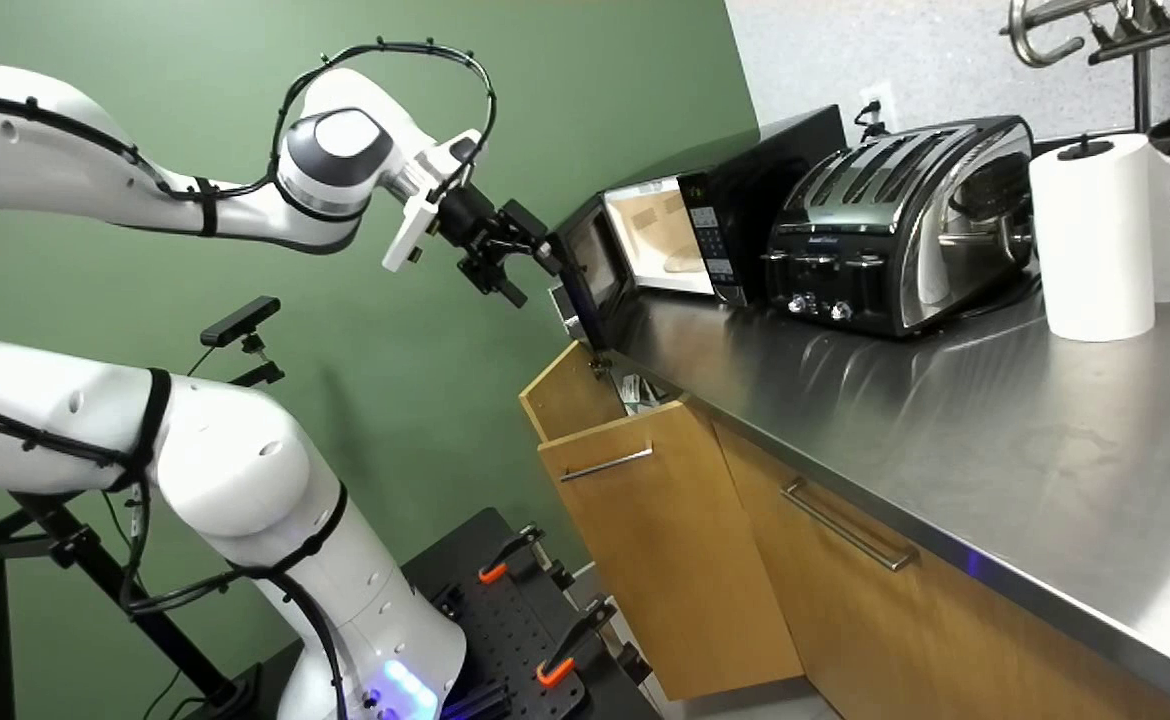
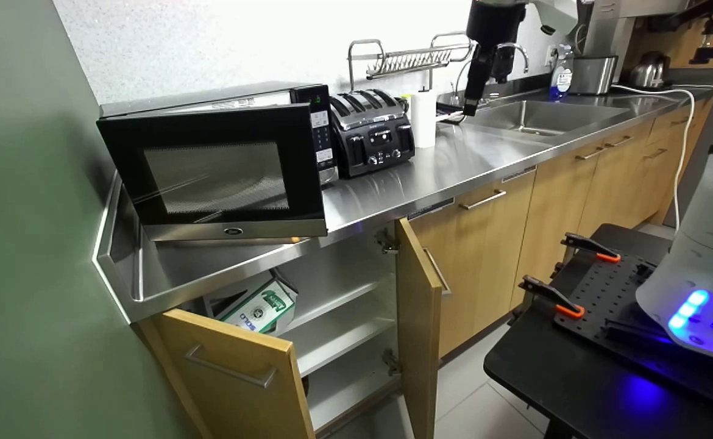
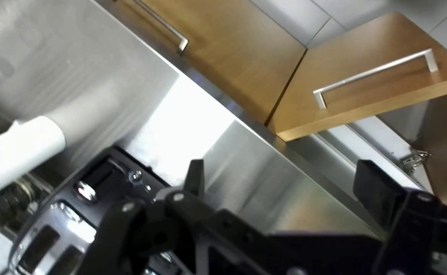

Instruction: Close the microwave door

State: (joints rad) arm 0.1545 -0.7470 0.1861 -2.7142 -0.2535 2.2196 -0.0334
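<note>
The black microwave [image 1: 790,165] stands at the wall end of the counter; it also shows in an exterior view [image 2: 320,125]. Its black-framed door [image 1: 593,262] is swung open, with the pale interior visible. Its outer face and window show in an exterior view [image 2: 219,177], tilted away from the body. My gripper [image 1: 533,272] is open, overlapping the door's edge in an exterior view. In an exterior view, the gripper [image 2: 484,94] appears apart from the door, up and to its right. In the wrist view, the fingers [image 3: 279,172] are wide apart with mostly counter visible between them.
A chrome toaster [image 1: 845,225] stands beside the microwave, then a paper towel roll [image 1: 1090,240]. Two cabinet doors [image 2: 417,305] [image 2: 228,372] hang open below the steel counter [image 1: 945,420]. A green wall [image 1: 395,420] is behind the arm. A dish rack [image 2: 414,58] hangs above.
</note>
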